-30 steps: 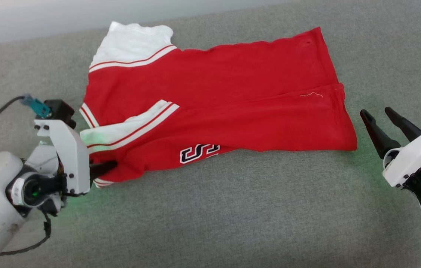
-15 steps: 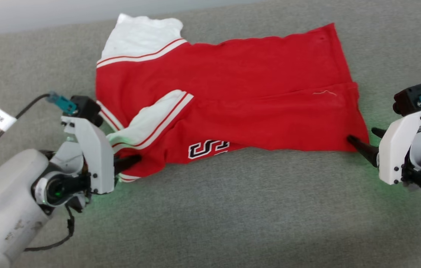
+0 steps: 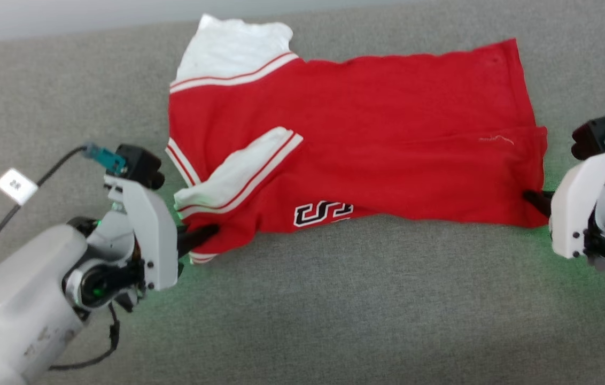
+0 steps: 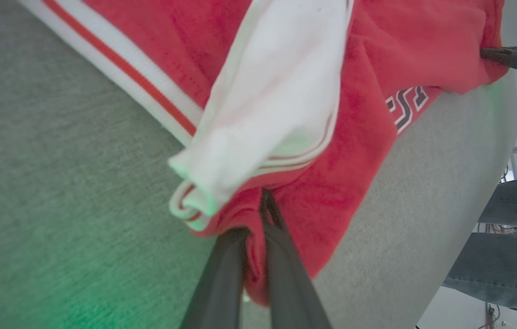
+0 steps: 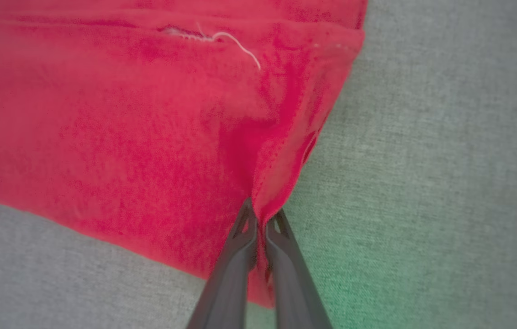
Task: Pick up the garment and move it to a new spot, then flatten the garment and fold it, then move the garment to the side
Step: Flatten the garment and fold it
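One grey fabric surface (image 3: 334, 299) carries everything I see from the head camera. The shirt (image 3: 377, 133) lies spread across its far half, with the sleeve end to my left and the hem to my right. A fold line runs along the length of the red body.

My pale left forearm (image 3: 14, 315) reaches in toward the shirt's near-left corner. Beyond the surface edge past the shirt, the left wrist camera shows a person's legs (image 4: 509, 237) in jeans.

The left hand (image 3: 211, 232) is at that near-left corner, just under the near sleeve. On its wrist camera the left hand (image 4: 265, 201) has its two fingers pressed together with a pinch of red cloth between them. The right hand (image 3: 529, 197) is at the shirt's near-right corner. Up close the right hand (image 5: 261, 212) is likewise clamped on the hem edge, and the cloth puckers up into the fingertips.

The white far sleeve (image 3: 233, 48) sticks out from the shirt's far-left corner. The near sleeve (image 3: 238, 176) lies folded in on top of the red body, striped trim showing. Black lettering (image 3: 321, 212) outlined in white peeks out along the shirt's near edge. A loose white thread (image 3: 495, 140) sits on the red near the hem. Left of the shirt, a cable (image 3: 40, 176) carries a small white tag (image 3: 15, 185).
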